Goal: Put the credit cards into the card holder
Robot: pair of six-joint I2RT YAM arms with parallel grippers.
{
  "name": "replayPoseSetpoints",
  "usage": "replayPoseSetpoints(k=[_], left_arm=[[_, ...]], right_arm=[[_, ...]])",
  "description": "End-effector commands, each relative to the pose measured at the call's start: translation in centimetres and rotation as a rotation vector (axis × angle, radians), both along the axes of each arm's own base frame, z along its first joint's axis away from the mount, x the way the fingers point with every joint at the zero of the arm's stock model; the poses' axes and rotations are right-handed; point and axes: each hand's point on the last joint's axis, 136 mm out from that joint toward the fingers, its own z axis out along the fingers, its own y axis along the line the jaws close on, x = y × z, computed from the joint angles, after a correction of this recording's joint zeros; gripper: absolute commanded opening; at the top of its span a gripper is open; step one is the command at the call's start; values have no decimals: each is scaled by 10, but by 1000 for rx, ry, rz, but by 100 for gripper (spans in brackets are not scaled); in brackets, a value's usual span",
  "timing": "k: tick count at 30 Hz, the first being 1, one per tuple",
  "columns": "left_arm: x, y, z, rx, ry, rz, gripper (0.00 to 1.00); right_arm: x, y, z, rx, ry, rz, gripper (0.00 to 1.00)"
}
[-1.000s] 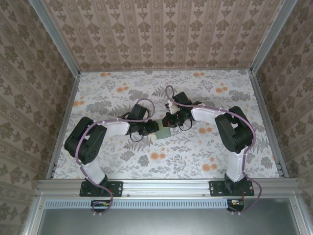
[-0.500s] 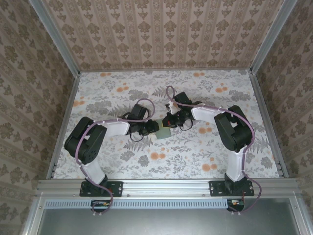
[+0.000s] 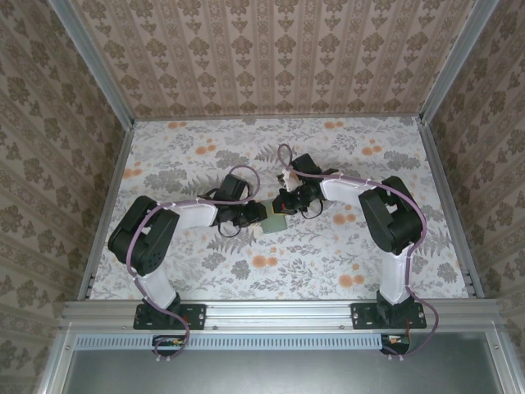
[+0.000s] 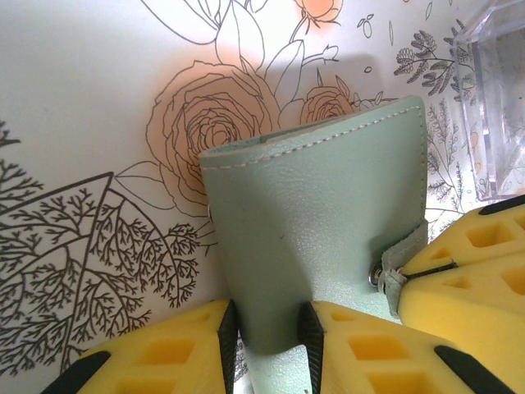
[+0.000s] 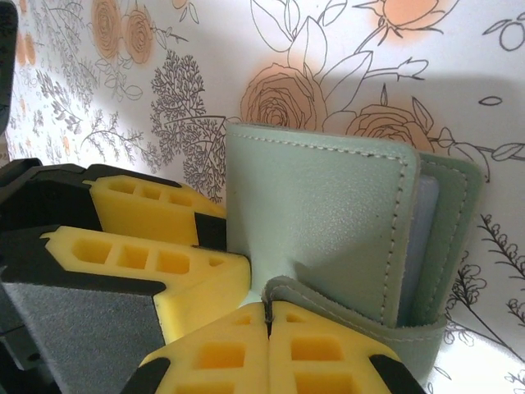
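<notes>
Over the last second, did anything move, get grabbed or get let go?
Nothing visibly changed. The left hand still clamps the card holder by its lower edge. The right hand still pinches the strap. Both arms stay in the same pose, meeting mid-table.

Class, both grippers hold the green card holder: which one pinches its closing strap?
The right gripper, fingers shut on the thin strap; the left gripper instead clamps the card holder by its body.
</notes>
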Motion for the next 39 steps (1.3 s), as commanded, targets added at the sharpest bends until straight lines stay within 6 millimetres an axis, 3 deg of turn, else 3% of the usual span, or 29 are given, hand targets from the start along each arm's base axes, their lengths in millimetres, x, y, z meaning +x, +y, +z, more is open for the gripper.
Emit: replayPoseSetpoints(k=[1, 6, 11, 13, 20, 23, 33, 39], left_arm=[[-1, -6, -1, -4, 7, -6, 30], [-1, -7, -2, -4, 8, -8, 30], [-1, -8, -1, -5, 6, -9, 30], [-2, -8, 0, -4, 5, -11, 30], [-3, -5, -1, 5, 4, -8, 30], [-2, -7, -1, -3, 4, -8, 30], [-4, -7, 0, 5, -2, -14, 30], [-4, -7, 0, 6, -3, -14, 30]], right_arm=[[-19, -16, -35, -127, 83, 12, 3], [-22, -29, -49, -204, 89, -6, 3], [-19, -27, -50, -201, 85, -14, 3], [-17, -22, -43, -163, 74, -15, 3], [-12, 2, 20, 37, -11, 13, 3], [-13, 9, 33, 91, -18, 27, 3], [-8, 11, 15, 85, 14, 6, 3], [-4, 2, -5, 6, 23, -13, 3]])
